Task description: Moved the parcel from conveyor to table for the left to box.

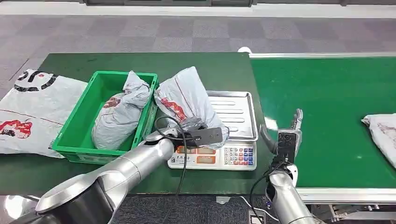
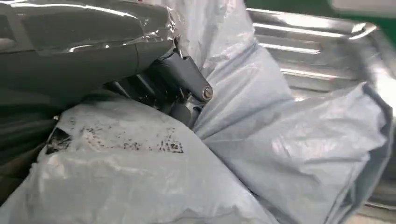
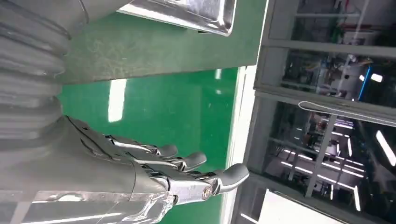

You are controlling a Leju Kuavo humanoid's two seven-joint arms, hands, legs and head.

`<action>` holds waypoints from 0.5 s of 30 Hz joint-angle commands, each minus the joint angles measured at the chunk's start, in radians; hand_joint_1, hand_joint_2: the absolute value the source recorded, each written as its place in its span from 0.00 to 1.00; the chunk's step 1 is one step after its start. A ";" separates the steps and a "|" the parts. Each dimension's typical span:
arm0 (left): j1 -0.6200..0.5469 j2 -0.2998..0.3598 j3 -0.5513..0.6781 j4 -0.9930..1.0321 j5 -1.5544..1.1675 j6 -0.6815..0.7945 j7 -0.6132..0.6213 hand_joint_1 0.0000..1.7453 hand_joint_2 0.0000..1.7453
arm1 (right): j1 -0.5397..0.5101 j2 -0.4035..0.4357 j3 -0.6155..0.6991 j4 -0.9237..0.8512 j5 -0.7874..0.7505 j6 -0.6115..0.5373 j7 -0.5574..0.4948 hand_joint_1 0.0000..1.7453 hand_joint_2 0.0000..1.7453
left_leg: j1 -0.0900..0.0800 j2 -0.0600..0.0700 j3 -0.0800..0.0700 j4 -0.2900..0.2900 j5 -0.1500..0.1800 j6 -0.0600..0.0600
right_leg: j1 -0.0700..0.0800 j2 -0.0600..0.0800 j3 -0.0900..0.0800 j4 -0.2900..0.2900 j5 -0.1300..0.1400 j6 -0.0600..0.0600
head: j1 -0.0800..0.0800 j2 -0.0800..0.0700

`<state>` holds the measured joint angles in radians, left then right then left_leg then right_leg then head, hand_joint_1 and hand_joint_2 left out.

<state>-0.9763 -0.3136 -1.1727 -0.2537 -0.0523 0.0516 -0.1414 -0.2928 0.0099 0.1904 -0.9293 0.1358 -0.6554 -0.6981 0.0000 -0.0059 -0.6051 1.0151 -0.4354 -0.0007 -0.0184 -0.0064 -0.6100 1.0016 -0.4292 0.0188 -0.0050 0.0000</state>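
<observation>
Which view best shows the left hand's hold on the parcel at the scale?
The left wrist view: the left hand presses its dark fingers into the grey parcel above the scale's steel tray. The head view places the hand on the parcel, its fingers hidden. The right wrist view catches a tray corner.

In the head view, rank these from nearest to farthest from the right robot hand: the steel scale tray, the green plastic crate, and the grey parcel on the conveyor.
1. Steel scale tray, just left of the right robot hand.
2. Grey parcel on the conveyor, at the right edge.
3. Green plastic crate, far left on the table.
</observation>
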 commanded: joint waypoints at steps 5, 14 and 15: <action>-0.009 0.024 0.128 -0.030 0.014 0.122 -0.164 1.00 1.00 | -0.028 -0.024 0.040 0.044 0.004 0.010 0.000 0.00 1.00 | 0.000 0.002 -0.001 0.000 -0.001 -0.001 | 0.000 0.002 -0.001 -0.001 0.000 -0.001 | 0.000 0.000; -0.009 0.024 0.128 -0.030 0.014 0.122 -0.164 1.00 1.00 | -0.028 -0.024 0.040 0.044 0.004 0.010 0.000 0.00 1.00 | 0.001 0.002 -0.001 -0.001 -0.001 -0.001 | 0.001 0.002 -0.001 -0.002 0.000 -0.001 | 0.000 0.000; -0.009 0.024 0.128 -0.030 0.014 0.122 -0.164 1.00 1.00 | -0.028 -0.024 0.040 0.044 0.004 0.010 0.000 0.00 1.00 | 0.001 0.001 -0.002 0.000 -0.001 -0.001 | 0.001 0.002 -0.001 -0.001 0.000 0.000 | 0.000 0.000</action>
<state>-0.9689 -0.3059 -1.0807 -0.2911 -0.0401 0.1747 -0.3048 -0.2929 0.0088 0.1904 -0.9297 0.1423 -0.6470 -0.6981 -0.0001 -0.0062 -0.6078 1.0151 -0.4360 -0.0008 -0.0184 -0.0065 -0.6124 1.0015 -0.4297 0.0194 -0.0050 0.0000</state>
